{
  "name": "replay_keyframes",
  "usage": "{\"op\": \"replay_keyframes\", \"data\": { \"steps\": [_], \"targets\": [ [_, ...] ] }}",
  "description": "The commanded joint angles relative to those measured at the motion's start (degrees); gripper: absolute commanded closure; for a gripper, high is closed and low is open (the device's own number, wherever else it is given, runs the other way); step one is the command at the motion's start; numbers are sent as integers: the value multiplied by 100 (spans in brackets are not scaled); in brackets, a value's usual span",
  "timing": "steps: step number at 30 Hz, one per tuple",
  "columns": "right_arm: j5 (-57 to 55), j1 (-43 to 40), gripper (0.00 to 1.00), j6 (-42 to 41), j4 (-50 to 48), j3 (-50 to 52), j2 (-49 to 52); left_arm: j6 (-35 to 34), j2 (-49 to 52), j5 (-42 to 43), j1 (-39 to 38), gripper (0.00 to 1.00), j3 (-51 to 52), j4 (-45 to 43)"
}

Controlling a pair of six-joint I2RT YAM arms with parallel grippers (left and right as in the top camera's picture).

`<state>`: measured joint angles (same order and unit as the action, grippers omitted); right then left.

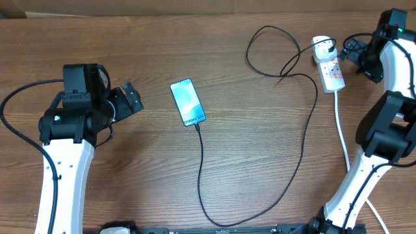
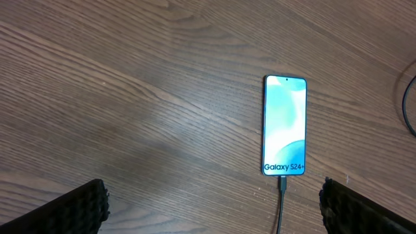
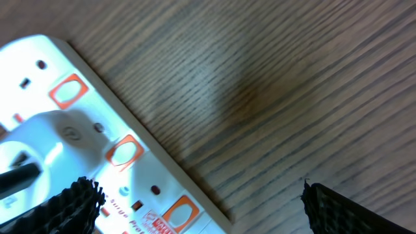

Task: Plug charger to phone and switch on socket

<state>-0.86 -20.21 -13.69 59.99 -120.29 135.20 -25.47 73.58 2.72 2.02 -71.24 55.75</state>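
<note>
On the wooden desk (image 1: 260, 162) seen from overhead, the phone (image 1: 188, 102) lies face up near the middle, its screen lit light blue. The charger (image 1: 303, 153), a thin black cable, enters the phone's near end, runs toward the near edge, curves right, climbs toward the far side and loops before reaching the socket (image 1: 329, 65) at the far right. A white plug sits in the far end of the socket, and a thick white cord (image 1: 342, 133) leaves its near end. The left end effector (image 1: 129, 99) sits left of the phone, apart from it, with nothing in it. The right end effector (image 1: 348, 50) is just beside the socket on its right, also with nothing in it.

In the left wrist view, the phone (image 2: 285, 125) lies upright in the frame, reading "Galaxy S24+" along its lower edge, with the charger (image 2: 281, 205) plugged into that edge. The two ribbed black fingers (image 2: 71, 211) stand in the lower corners, spread wide, holding nothing and clear of the phone.

In the right wrist view, the socket (image 3: 97, 143) fills the left side, with orange-red switches (image 3: 125, 151) along it and the white plug (image 3: 45, 146) seated in it. The fingers (image 3: 351, 211) are set far apart in the lower corners, gripping nothing; the left one overlaps the socket in the picture, and I cannot tell whether it touches.
</note>
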Motion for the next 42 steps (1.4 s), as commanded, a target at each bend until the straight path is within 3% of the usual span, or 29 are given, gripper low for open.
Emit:
{"op": "replay_keyframes", "data": {
  "steps": [1,34,42],
  "targets": [
    [-37,0,0,31,-63,35,140,63,28,-17,31,0,-17,-13],
    [-35,28,0,227,-249,50,149,63,28,-17,31,1,-17,-13],
    [-2,28,0,227,-549,501,149,63,28,-17,31,0,-17,-13]
  ]
}}
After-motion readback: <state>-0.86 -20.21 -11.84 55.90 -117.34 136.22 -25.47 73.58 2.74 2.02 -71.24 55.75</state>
